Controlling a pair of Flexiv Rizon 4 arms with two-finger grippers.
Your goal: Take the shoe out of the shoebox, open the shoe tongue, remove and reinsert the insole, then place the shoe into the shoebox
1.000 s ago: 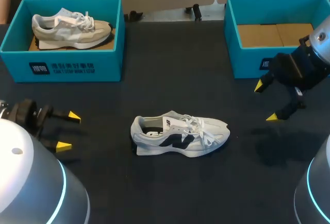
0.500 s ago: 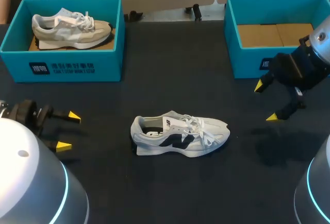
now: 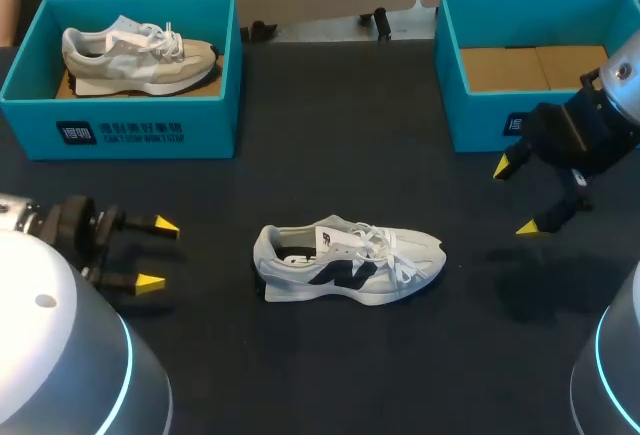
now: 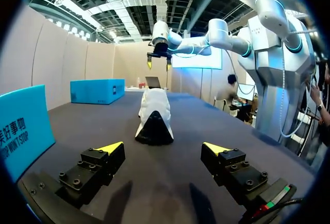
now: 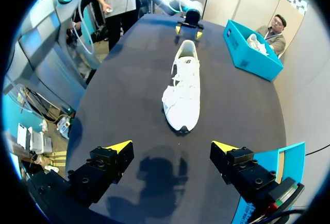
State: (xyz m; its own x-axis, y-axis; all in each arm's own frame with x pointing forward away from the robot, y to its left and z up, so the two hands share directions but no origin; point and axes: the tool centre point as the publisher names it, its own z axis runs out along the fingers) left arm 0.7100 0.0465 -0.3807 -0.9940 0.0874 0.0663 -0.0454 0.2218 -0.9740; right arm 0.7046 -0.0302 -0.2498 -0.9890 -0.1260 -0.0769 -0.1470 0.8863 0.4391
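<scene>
Head view has the white shoe [image 3: 348, 263] sitting on its sole in the middle of the dark worktop [image 3: 330, 135], heel toward the left arm, toe toward the right. The left tool [image 3: 158, 253] sits low on the heel side, near the shoe but apart from it, yellow tips spread wide with nothing between them. Over on the other side, the right tool [image 3: 517, 196] hangs beyond the toe, just in front of the right shoebox [image 3: 480, 120], fingers just as wide apart, gripping nothing. That box shows only its cardboard floor. Back left, the left shoebox [image 3: 130, 130] carries a beige shoe [image 3: 135, 55], toe pointing right. Left wrist view lines it up nicely: the white shoe's dark heel is straight ahead of the splayed fingers, centred on the gap, a stretch of worktop between. Right wrist view gives the mirror: toe ahead of that tool, not touching
</scene>
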